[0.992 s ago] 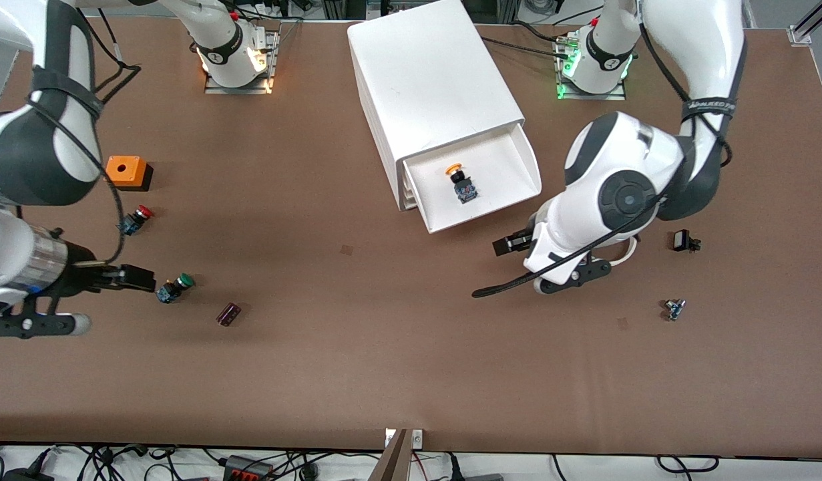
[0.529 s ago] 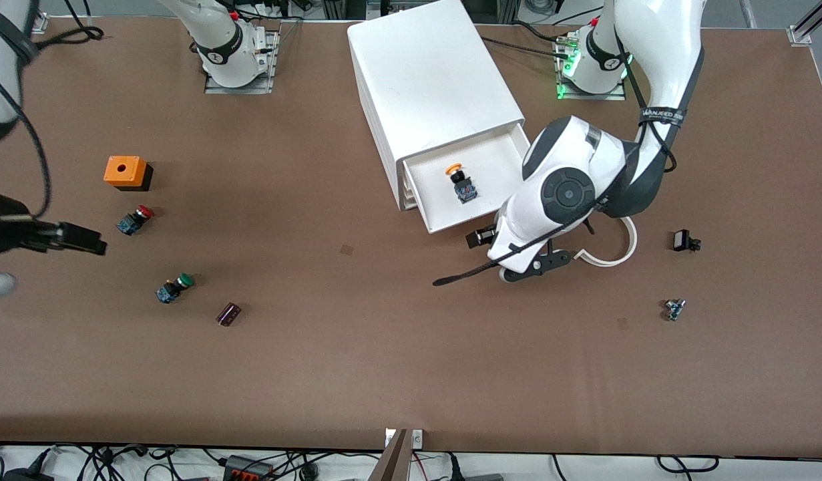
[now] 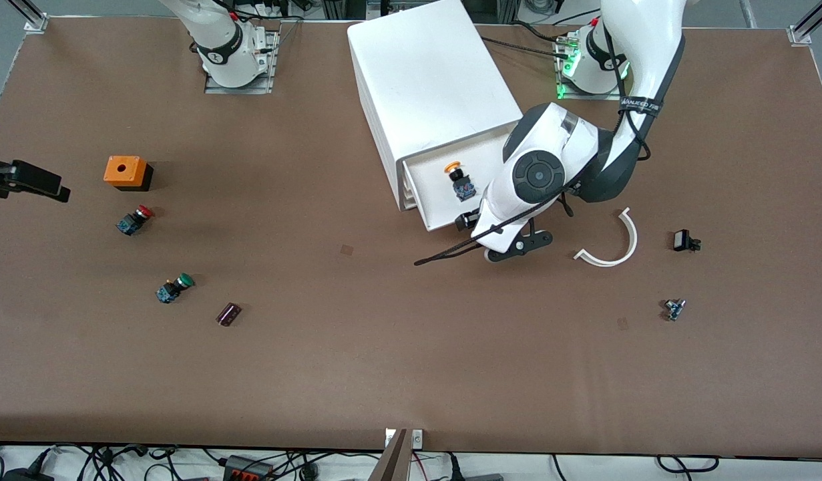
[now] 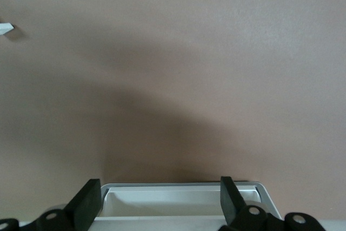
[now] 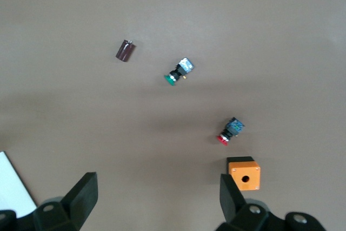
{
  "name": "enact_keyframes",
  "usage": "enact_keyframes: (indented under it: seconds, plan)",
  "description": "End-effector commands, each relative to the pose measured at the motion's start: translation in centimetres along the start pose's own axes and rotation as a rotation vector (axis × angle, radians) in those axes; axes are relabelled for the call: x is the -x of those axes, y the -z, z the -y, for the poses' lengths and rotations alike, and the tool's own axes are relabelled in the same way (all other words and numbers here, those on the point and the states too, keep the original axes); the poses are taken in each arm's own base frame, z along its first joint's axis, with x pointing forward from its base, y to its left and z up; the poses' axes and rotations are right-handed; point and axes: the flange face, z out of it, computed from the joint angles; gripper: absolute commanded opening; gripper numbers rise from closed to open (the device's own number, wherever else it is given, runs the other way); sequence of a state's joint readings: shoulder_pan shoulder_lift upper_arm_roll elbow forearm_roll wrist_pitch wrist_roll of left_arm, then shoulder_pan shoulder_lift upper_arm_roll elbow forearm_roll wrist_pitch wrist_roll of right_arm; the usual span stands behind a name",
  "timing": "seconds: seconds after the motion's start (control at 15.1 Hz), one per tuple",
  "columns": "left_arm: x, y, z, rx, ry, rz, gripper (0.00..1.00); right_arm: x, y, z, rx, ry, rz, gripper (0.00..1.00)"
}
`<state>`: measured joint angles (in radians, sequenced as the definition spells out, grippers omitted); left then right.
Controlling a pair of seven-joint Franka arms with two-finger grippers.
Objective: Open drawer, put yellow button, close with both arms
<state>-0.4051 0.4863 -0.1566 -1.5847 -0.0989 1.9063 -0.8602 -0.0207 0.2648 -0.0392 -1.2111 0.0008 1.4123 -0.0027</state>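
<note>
With one yellow button [image 3: 456,175] in drawer [image 3: 429,214], left claw [image 4: 159,205] spread, right claw [image 5: 157,198] spread.

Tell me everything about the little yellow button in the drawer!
The yellow button is a small push-button switch with a rounded yellow-orange cap, a black body and a blue base. It looks like plastic. It lies tipped on its side on the floor of the open white drawer, cap pointing toward the cabinet. Nothing grips it. The left gripper hovers at the drawer's front edge, jaws open, not touching the button.
</note>
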Motion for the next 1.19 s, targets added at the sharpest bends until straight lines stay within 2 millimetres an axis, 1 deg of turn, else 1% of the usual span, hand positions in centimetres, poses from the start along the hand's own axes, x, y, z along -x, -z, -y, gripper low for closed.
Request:
enact_keyframes:
  seconds: [0.0,0.13,0.2,0.33,0.46,0.6,0.86,1.12]
  plan:
    - [3.2,0.1,0.5,-0.025,-0.016,-0.014,0.97,1.0,0.3,-0.4,0.020,0.021,-0.010,1.00]
    - [4.8,-0.6,0.5,-0.041,-0.026,0.000,0.97,1.8,-0.3,-0.2,0.018,0.026,0.001,1.00]
    - [5.9,-1.1,0.3,-0.050,-0.043,0.010,0.97,2.4,-0.6,-0.1,0.025,0.030,-0.002,1.00]
    - [7.6,-2.5,0.0,-0.073,-0.066,0.032,0.98,3.9,-1.4,-0.2,0.053,0.047,-0.020,1.00]
    - [9.2,-2.7,-0.5,-0.081,-0.067,0.040,1.00,5.3,-2.5,-0.2,0.049,0.045,-0.014,1.00]
    - [10.7,-3.1,-1.2,-0.088,-0.049,0.048,1.00,6.1,-2.7,-0.3,0.041,0.042,-0.005,1.00]
    - [11.5,-3.0,-1.1,-0.105,-0.060,0.055,1.00,6.4,-2.2,-0.1,0.038,0.043,-0.008,1.00]
    - [11.5,-3.0,-1.1,-0.105,-0.066,0.055,1.00,6.4,-2.1,-0.1,0.039,0.046,-0.011,1.00]
